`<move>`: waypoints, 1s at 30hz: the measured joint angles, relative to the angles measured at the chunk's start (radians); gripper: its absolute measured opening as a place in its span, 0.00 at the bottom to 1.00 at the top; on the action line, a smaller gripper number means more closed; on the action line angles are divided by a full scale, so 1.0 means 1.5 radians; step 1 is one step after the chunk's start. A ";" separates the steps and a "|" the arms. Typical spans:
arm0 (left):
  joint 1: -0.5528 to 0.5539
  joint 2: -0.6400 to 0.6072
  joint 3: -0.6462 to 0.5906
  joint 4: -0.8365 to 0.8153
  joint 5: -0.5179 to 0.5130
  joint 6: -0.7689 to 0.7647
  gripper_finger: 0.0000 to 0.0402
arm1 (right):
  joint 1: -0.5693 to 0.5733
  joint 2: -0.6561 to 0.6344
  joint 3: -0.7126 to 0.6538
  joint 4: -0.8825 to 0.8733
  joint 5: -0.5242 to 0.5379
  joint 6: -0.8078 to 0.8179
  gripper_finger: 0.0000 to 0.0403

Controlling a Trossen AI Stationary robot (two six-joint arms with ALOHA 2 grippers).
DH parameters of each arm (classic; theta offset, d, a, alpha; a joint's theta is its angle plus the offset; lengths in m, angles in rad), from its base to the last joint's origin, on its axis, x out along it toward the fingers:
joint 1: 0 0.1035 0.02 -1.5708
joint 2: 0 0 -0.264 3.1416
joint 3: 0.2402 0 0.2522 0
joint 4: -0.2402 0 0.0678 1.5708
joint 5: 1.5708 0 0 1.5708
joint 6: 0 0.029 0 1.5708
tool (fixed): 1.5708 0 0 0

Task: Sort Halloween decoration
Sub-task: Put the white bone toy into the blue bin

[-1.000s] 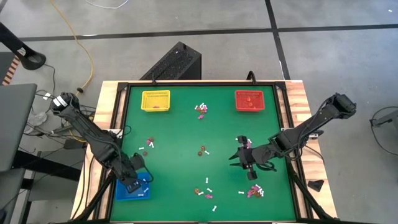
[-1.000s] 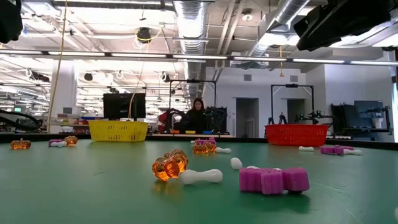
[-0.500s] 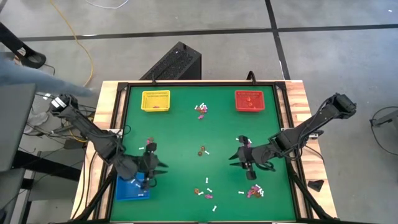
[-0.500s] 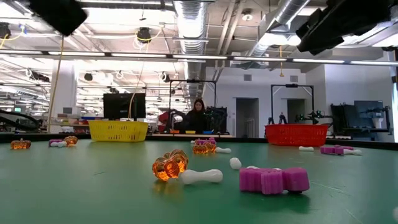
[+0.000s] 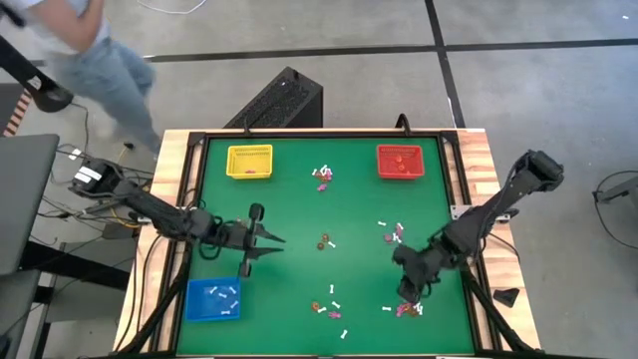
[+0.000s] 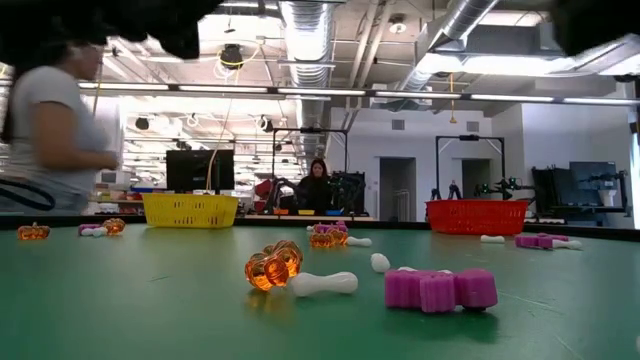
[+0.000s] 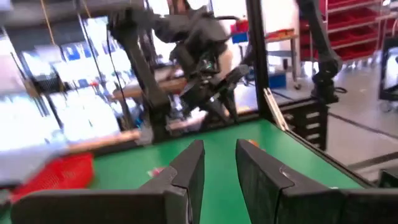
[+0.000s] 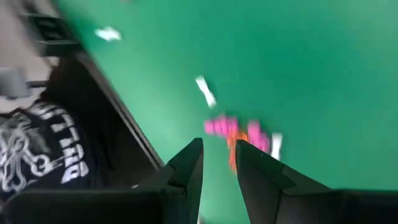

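Lying near the front edge of the green table (image 5: 299, 189), a small cluster of Halloween decoration (image 5: 407, 310), pink, orange and white, sits just ahead of the right gripper (image 5: 409, 291), which hovers over it with fingers slightly parted and empty; this arm is plainly nearer. A white stick piece (image 8: 206, 91) lies beyond the cluster. The left gripper (image 5: 261, 242), narrowly parted and holding nothing, hangs above the open green table, well apart from the cluster.
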 joint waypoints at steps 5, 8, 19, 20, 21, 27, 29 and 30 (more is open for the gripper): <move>0.029 0.000 0.000 -0.046 0.065 -0.053 0.20 | 0.064 0.101 0.013 -0.003 -0.076 0.181 0.28; 0.029 0.000 0.000 -0.048 0.080 -0.057 0.20 | 0.081 0.151 0.018 -0.002 -0.097 0.203 0.28; 0.029 0.000 0.000 -0.043 0.105 -0.053 0.20 | 0.068 0.189 0.018 -0.016 -0.085 0.200 0.36; 0.029 0.000 0.000 -0.044 0.105 -0.053 0.20 | 0.068 0.189 0.018 -0.024 -0.084 0.202 0.38; 0.029 0.000 0.000 -0.044 0.105 -0.053 0.20 | 0.068 0.189 0.018 -0.029 -0.084 0.206 0.39; 0.029 0.000 0.000 -0.049 0.105 -0.047 0.20 | 0.075 0.189 0.016 -0.036 -0.056 0.211 0.46; 0.029 0.000 0.000 -0.049 0.105 -0.047 0.20 | 0.075 0.189 0.016 -0.036 -0.050 0.211 0.46; 0.029 0.000 0.000 -0.050 0.105 -0.047 0.20 | 0.075 0.189 0.016 -0.036 -0.050 0.211 0.46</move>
